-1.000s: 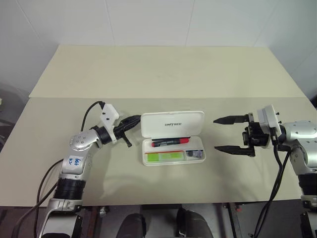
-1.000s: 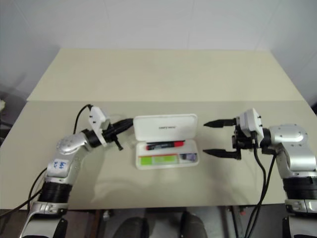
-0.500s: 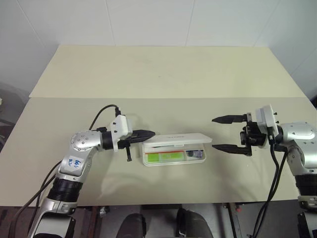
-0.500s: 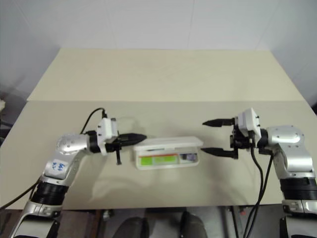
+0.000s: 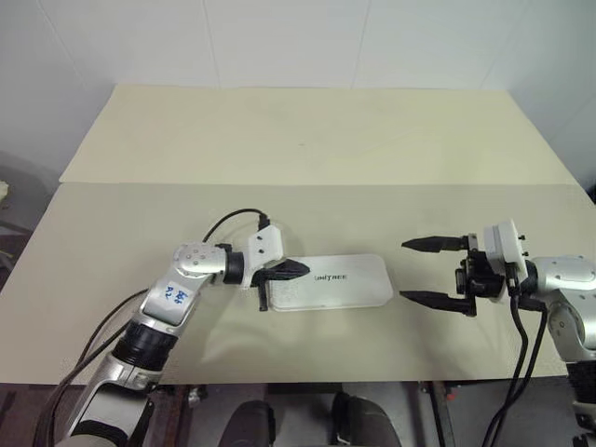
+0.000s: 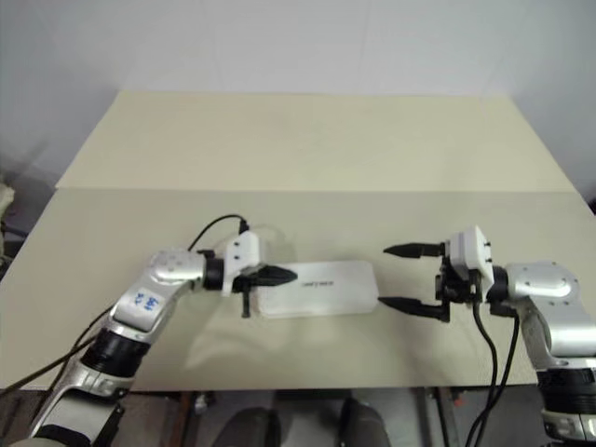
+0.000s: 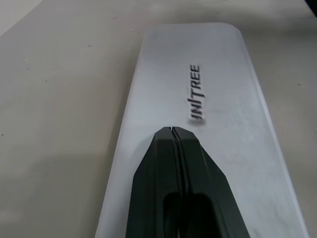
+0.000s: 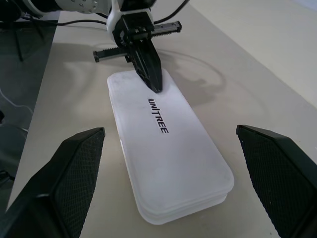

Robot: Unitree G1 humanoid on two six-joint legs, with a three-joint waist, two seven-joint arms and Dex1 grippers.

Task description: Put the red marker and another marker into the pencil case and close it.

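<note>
The left gripper (image 5: 300, 269) has its jaws pressed together, while the right gripper (image 5: 415, 271) holds its jaws wide apart.

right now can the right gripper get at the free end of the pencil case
Probably yes. The right gripper is open, pointing at the near end of the closed pencil case, with bare table between them. The shut left gripper rests on the far end only.

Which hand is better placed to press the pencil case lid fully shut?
Left. The left hand, fingers shut, already rests on the pencil case lid; the right hand hangs open beside it.
</note>
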